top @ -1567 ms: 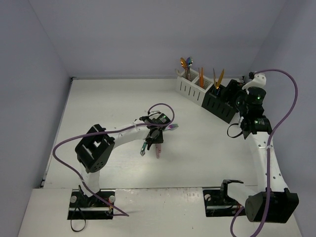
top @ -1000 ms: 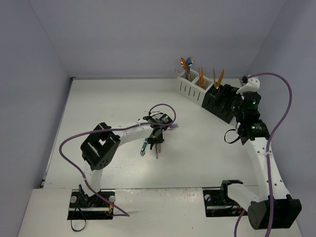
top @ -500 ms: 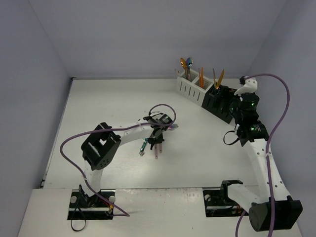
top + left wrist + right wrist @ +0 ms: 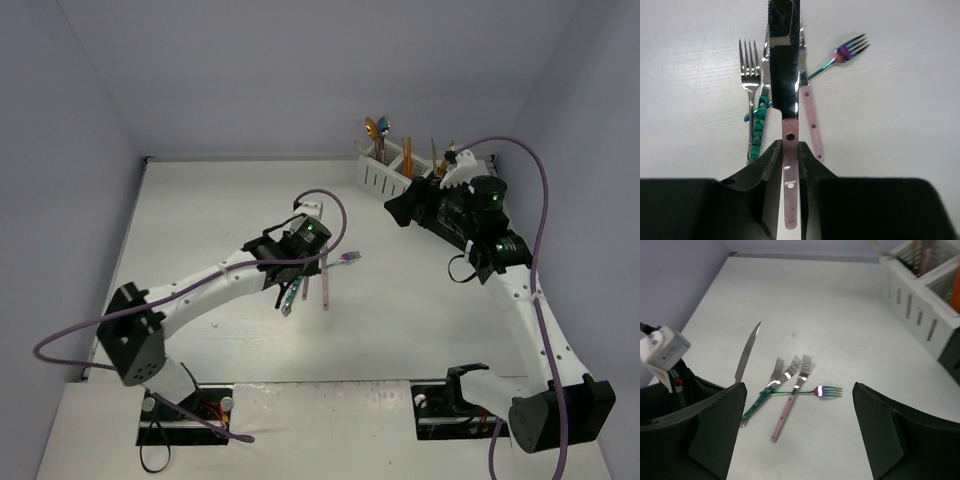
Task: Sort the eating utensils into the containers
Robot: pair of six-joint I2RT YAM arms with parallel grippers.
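- One knife [image 4: 785, 75], with a pink riveted handle and a dark mirror-like blade, is pinched by its handle in the narrow-set left gripper [image 4: 790, 147]. The blade points straight out ahead of the fingers.
- Four slim forks lie on the matte white table [image 4: 900, 130] below and ahead of that gripper: a silver fork [image 4: 750, 75], a green-handled fork [image 4: 759, 127], a pink-handled fork [image 4: 811, 117] and an iridescent fork [image 4: 850, 50] lying across them.
- The right gripper [image 4: 799, 388] is spread wide and empty.
- Two slotted caddies sit off to its right: the white caddy [image 4: 915, 305] and, nearer, the black caddy [image 4: 952, 357].
- Half a second ago the left gripper was down on the pile; now it is raised with the knife. The right gripper has swung from the black caddy toward the forks.
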